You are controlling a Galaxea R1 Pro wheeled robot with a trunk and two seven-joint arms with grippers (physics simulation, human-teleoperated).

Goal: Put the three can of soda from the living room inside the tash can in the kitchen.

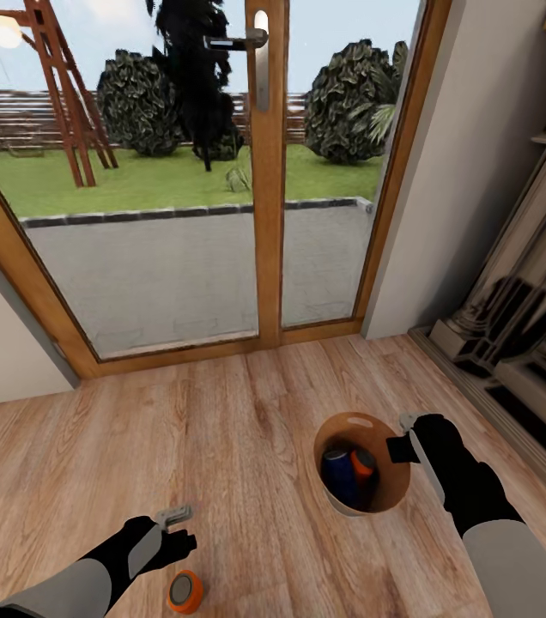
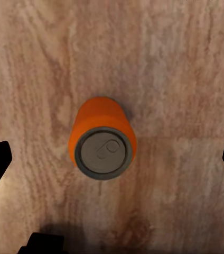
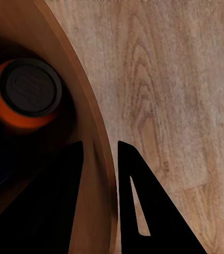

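Observation:
The tash can (image 1: 391, 482) stands on the wood floor with a coppery inner wall and a handle hole at its far rim. Inside it stand a dark blue can of soda (image 1: 339, 475) and an orange one (image 1: 362, 468). My right gripper (image 1: 403, 446) is shut on the bin's right rim. In the right wrist view the bin wall (image 3: 85, 121) passes between the fingers of that gripper (image 3: 109, 180), with the orange can (image 3: 30, 95) inside. A third, orange can (image 1: 185, 592) stands upright on the floor near the left. My left gripper (image 1: 178, 545) hovers open over that can (image 2: 102, 143).
A wood-framed glass patio door (image 1: 266, 215) closes off the far side, flanked by plain walls. A fireplace surround (image 1: 522, 318) runs along the right. Light plank floor (image 1: 221, 446) lies between the door and the bin.

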